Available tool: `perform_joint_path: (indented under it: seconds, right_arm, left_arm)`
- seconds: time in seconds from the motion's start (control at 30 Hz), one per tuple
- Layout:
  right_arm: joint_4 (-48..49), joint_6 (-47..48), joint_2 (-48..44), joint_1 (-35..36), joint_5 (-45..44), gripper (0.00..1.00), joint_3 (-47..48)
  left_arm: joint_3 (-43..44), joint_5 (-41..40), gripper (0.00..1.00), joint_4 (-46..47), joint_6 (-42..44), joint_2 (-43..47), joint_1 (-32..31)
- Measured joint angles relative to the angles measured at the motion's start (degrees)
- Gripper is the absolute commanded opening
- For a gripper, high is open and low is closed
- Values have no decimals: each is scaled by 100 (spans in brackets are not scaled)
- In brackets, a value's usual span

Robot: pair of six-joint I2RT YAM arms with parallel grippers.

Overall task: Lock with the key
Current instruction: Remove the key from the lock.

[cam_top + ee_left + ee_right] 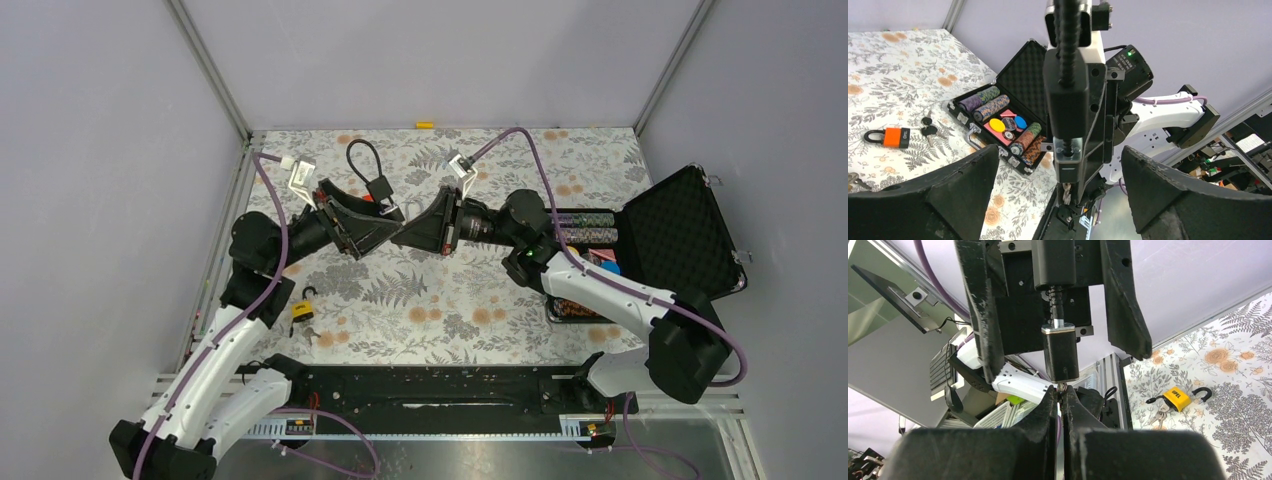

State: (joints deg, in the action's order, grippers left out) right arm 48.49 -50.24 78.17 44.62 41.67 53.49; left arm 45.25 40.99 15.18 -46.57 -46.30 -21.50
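Your right gripper (1060,396) is pinched almost closed on the thin silver key (1060,388), right at the near end of the black cable lock (1060,352), just past its fingertips. I cannot tell whether the key is seated. The lock body is a smooth rectangular block with a silver collar (1058,329) and a ribbed black cable (1066,35) at its far end. Your left gripper (1059,152) stands wide, its rough black fingers (948,195) flanking the lock without touching it. Beside your right fingers, on the floral cloth (1238,405), lies a yellow padlock (1178,398). Its dark lettering seems to read OPEL.
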Motion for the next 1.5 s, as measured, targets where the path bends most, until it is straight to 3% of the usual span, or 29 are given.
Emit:
perform_joint_path:
  seconds: [0.07, 0.2, 0.37, 0.43, 0.53, 0.57, 0.63, 0.67, 0.73, 0.77, 0.83, 0.9, 1.1, 1.23, 1.37, 1.5]
  right_arm:
    - [0, 0, 33, 0, 2, 0, 0]
    - [-2, -9, 59, 0, 15, 0, 0]
    - [-33, -11, 72, 0, 111, 0, 2]
    - [-44, -11, 85, 0, 138, 0, 2]
    - [-76, -15, 125, 0, 138, 0, 2]
    - [-114, -15, 151, 0, 136, 0, 2]
    - [-151, -15, 168, 0, 142, 2, 2]
    - [-164, -15, 168, 0, 142, 13, 2]
    - [-229, 2, 168, -2, 142, 48, 2]
    - [-280, 33, 168, 0, 144, 61, 4]
    - [-332, 96, 164, 0, 131, 75, 0]
    - [-343, 258, 107, 0, 98, 80, -48]
    - [-302, 588, -273, 0, -20, 78, -304]
    - [-225, 581, -216, 0, -15, 64, -254]
    - [-35, 387, 57, 2, -7, 61, -13]
    - [144, 251, 177, 7, -13, 44, 35]
  left_arm:
    - [0, -59, 82, 57, -7, 13, -22]
    - [31, -122, 56, 31, 24, -37, -72]
    - [372, -175, 41, -568, 289, -212, -92]
    - [433, -184, 30, -660, 337, -219, -92]
    - [474, -175, 3, -721, 350, -219, -103]
    - [492, -168, 0, -776, 372, -219, -114]
    - [498, -160, 0, -835, 415, -225, -118]
    - [501, -157, 0, -848, 409, -234, -118]
    - [505, -160, 0, -883, 435, -247, -118]
    - [507, -162, 0, -920, 459, -251, -118]
    - [531, -184, 0, -1027, 531, -258, -118]
    - [575, -197, 0, -1128, 621, -256, -118]
    - [787, -195, 0, -1250, 774, -254, -118]
    - [817, -186, 0, -1250, 776, -251, -118]
    - [817, -181, 0, -1235, 772, -251, -118]
    - [817, -175, 0, -1134, 739, -251, -118]
